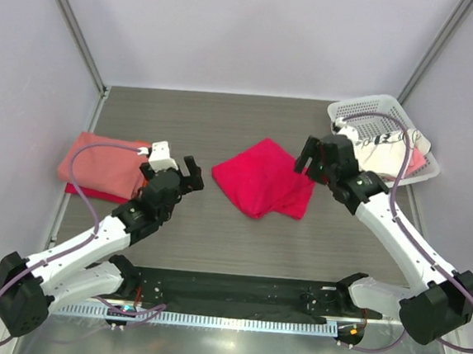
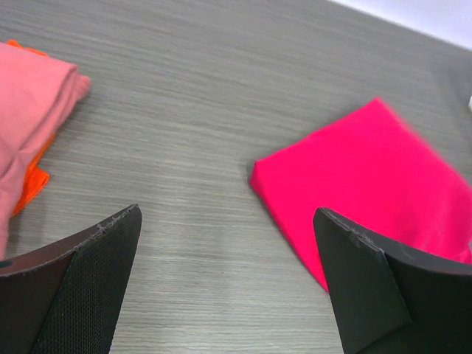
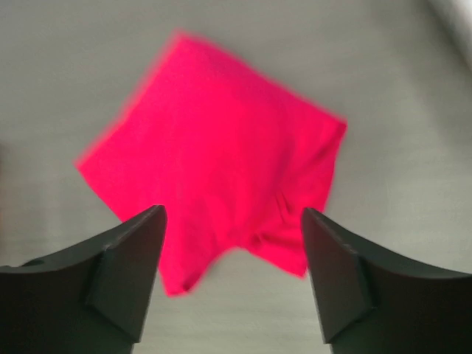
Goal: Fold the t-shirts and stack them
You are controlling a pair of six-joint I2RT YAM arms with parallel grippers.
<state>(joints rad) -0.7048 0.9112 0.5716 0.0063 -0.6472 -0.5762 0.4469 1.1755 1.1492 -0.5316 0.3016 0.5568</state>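
A folded bright crimson t-shirt (image 1: 263, 179) lies at the table's middle; it shows in the left wrist view (image 2: 369, 173) and the right wrist view (image 3: 221, 147). A folded salmon-pink t-shirt (image 1: 98, 165) lies at the left on top of a red one (image 1: 82, 190); both show in the left wrist view, pink (image 2: 29, 110) and red edge (image 2: 31, 184). A white dark-printed t-shirt (image 1: 384, 144) lies in the basket. My left gripper (image 1: 177, 172) is open and empty between the pile and the crimson shirt. My right gripper (image 1: 307, 158) is open and empty above the crimson shirt's right edge.
A white plastic lattice basket (image 1: 367, 110) stands at the back right corner. Grey walls close in the table on three sides. A black rail with the arm bases (image 1: 226, 292) runs along the near edge.
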